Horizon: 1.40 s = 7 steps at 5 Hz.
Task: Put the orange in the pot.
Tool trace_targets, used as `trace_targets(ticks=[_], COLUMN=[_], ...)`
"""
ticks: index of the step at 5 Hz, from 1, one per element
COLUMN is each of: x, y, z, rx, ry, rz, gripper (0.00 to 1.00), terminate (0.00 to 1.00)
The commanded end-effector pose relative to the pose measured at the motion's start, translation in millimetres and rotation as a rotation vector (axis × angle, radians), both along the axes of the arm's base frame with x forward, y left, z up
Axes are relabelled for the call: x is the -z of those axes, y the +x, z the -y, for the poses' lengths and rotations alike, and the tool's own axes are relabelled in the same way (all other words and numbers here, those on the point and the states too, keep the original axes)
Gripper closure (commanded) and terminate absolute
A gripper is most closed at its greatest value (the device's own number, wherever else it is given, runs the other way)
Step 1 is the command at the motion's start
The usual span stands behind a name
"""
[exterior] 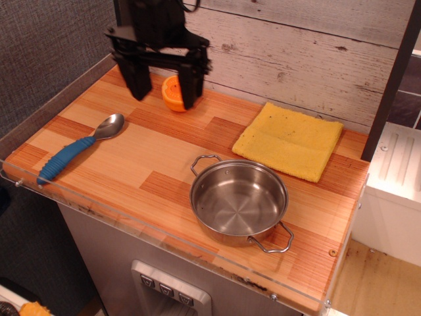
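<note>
Above the orange (173, 94) with jaws spread, the gripper (164, 92) is needing a centred, firm squeeze before carrying to the pot (239, 201).

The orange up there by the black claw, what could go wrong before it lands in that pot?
The gripper stands wide open above the orange, with only the right finger near it, so closing off-centre might squirt the rounded fruit away toward the back wall. The pot sits well across the counter near the front edge; a weak grip could drop the orange on the way, or a hard drop could bounce it out.
</note>
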<state>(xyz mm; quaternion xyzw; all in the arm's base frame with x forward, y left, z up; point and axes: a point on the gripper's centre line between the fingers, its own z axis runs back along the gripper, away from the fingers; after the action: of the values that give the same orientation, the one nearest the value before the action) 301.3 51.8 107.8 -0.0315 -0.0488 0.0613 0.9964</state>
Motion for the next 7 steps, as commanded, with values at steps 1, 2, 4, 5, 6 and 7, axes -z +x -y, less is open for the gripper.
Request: trace_targets(ticks=[1, 2, 4, 5, 6, 7], x=[12.8, 28.5, 38.0, 47.6, 61.9, 70.9], y=[72.1, 93.9, 100.1, 99.9, 101.0, 100.8], z=[-45.0, -57.9, -73.4, -77.6, -74.6, -71.4], rx=[-0.154, -0.189, -0.216, -0.228, -0.217, -0.211], ry=[0.065, 0.126, 0.156, 0.139, 0.135, 0.139], rz=[0.036, 0.028, 0.003, -0.009, -0.047, -0.070], gripper=[0.00, 0.00, 0.00, 0.00, 0.00, 0.00], terminate=[0.00, 0.00, 0.00, 0.00, 0.00, 0.00])
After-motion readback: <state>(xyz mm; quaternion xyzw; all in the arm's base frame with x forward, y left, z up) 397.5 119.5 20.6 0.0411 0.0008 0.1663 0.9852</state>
